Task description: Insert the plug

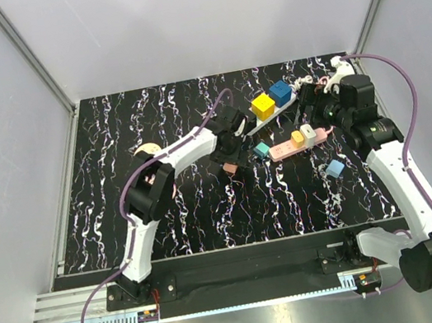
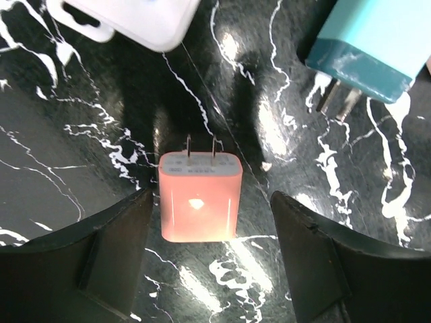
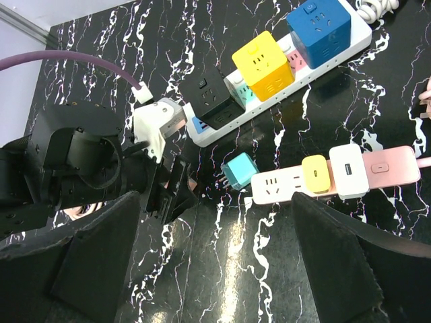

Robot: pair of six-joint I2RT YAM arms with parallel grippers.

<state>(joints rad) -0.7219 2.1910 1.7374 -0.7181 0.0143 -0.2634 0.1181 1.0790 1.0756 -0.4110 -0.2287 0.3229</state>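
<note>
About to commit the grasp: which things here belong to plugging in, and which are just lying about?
In the job: salmon-pink two-prong plug block, between the open fingers of the left gripper; pink-and-white power strip with free sockets, the likely target.
Lying about: teal plug block; long white power strip; yellow cube adapter; blue cube adapter; black cube adapter; pale blue cube.

Bright overhead lighting. Glossy desk mirrors white glare patches around the plug, which is well exposed. Near fingers of the left claw are dark and soft-focused.
</note>
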